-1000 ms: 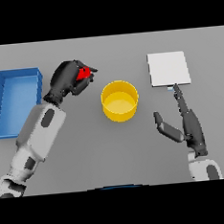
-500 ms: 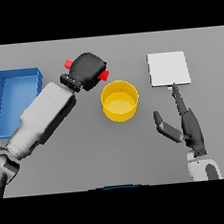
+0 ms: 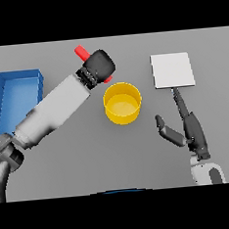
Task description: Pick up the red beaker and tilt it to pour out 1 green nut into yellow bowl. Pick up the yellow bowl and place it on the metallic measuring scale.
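Swung closer toward yellow bowl (image 3: 122, 103): left robot hand (image 3: 99, 65), clutching red beaker (image 3: 83, 52).
Blue tray (image 3: 16, 95) at nine o'clock; scale (image 3: 172, 70) at two; right robot hand (image 3: 186, 125) loosely spread.

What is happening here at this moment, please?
The robot's left hand holds the red beaker with its fingers curled round it, lifted just beside the yellow bowl, up and to its left. The beaker is mostly hidden by the hand, so no green nut can be seen. The bowl stands on the grey table. The right hand rests open to the right of the bowl, its fingers pointing toward the metallic scale. A blue tray sits at the far left.
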Motion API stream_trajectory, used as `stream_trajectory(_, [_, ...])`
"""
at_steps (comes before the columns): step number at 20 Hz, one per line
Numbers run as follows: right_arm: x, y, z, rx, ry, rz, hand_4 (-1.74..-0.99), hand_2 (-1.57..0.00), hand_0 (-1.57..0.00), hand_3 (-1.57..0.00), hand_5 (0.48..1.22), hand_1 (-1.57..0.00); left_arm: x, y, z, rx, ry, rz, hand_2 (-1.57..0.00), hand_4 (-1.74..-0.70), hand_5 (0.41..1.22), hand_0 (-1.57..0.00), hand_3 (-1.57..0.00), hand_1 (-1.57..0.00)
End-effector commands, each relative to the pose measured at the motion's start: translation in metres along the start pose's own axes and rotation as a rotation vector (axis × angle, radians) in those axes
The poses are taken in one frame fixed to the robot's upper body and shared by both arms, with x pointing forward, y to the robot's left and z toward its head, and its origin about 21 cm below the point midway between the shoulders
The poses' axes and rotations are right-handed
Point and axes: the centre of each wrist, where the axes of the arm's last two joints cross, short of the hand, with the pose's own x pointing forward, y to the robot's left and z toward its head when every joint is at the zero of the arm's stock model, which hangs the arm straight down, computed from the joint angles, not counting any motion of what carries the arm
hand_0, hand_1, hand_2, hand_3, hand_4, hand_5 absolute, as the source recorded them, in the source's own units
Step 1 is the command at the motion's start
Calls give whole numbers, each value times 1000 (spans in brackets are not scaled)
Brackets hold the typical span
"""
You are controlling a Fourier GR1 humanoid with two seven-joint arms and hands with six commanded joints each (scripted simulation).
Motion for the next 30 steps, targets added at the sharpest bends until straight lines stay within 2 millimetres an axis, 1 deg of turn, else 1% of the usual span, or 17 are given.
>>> stream_trajectory(1, [0,1,-2,-2,1,-11,-1063,1,1,1,697,1,1,-2,-1,-4,-7,-31,-1571,-1723,1220,-1571,-1571,-1571])
stream_trajectory(3, [-1,4,-5,-1,23,-3,-1058,1,1,1,696,1,5,9,-3,-2,2,-90,-1571,-1729,1220,-1571,-1571,-1571])
stream_trajectory(6, [1,5,-5,8,-13,-38,-1063,1,1,1,699,1,16,9,-7,11,-3,-139,-1571,-1735,1221,-1571,-1571,-1571])
stream_trajectory(7, [-1,4,-6,-1,0,-30,-1058,1,1,1,700,1,22,6,-9,12,-8,-166,-1571,-1736,1221,-1571,-1571,-1571])
stream_trajectory(8, [0,6,-6,-2,-2,-27,-1053,1,1,1,697,1,21,6,-9,17,-2,-202,-1571,-1736,1221,-1571,-1571,-1571])
stream_trajectory(10, [-1,5,-4,-17,0,-12,-1065,1,1,1,684,1,29,9,-11,35,-14,-266,-1571,-1736,1221,-1571,-1571,-1571])
stream_trajectory(11, [0,3,-3,-24,-6,8,-1076,1,1,1,678,1,32,13,-12,27,-16,-303,-1571,-1735,1221,-1571,-1571,-1571])
stream_trajectory(13, [0,10,-6,-16,-6,9,-1082,1,1,1,677,1,33,20,-11,5,-25,-377,-1571,-1734,1221,-1571,-1571,-1571])
stream_trajectory(17, [0,4,-5,-27,-15,23,-1061,1,1,1,671,1,41,33,-16,-35,-56,-542,-1571,-1732,1221,-1571,-1571,-1571])
stream_trajectory(19, [0,3,-5,-23,-26,13,-1051,1,1,1,677,1,44,34,-18,-53,-60,-595,-1571,-1732,1221,-1571,-1571,-1571])
stream_trajectory(20, [2,3,-5,-26,-31,15,-1047,1,1,1,681,1,47,39,-19,-46,-49,-604,-1571,-1728,1221,-1571,-1571,-1571])
stream_trajectory(22, [4,7,-5,-21,-23,15,-1035,1,1,1,685,1,37,49,-18,-63,-58,-631,-1571,-1728,1221,-1571,-1571,-1571])
stream_trajectory(24, [2,5,-5,-17,-22,16,-1035,1,1,1,684,1,24,58,-18,-3,-48,-594,-1571,-1726,1221,-1571,-1571,-1571])
stream_trajectory(26, [-2,4,-3,-23,-12,28,-1030,1,1,1,683,1,1,79,-15,2,11,-583,-1571,-1725,1221,-1571,-1571,-1571])
stream_trajectory(28, [3,4,-6,-28,-32,41,-1023,1,1,1,682,1,-20,95,-10,22,49,-517,-1571,-1728,1221,-1571,-1571,-1571])
stream_trajectory(29, [3,4,-6,-29,-14,44,-1024,1,1,1,681,1,-38,104,-5,29,100,-469,-1571,-1731,1221,-1571,-1263,-1571])
stream_trajectory(30, [2,6,-7,-24,-5,46,-1028,1,1,1,680,1,-51,106,-1,35,135,-428,-1571,-1733,1221,-1571,-1023,-1571])
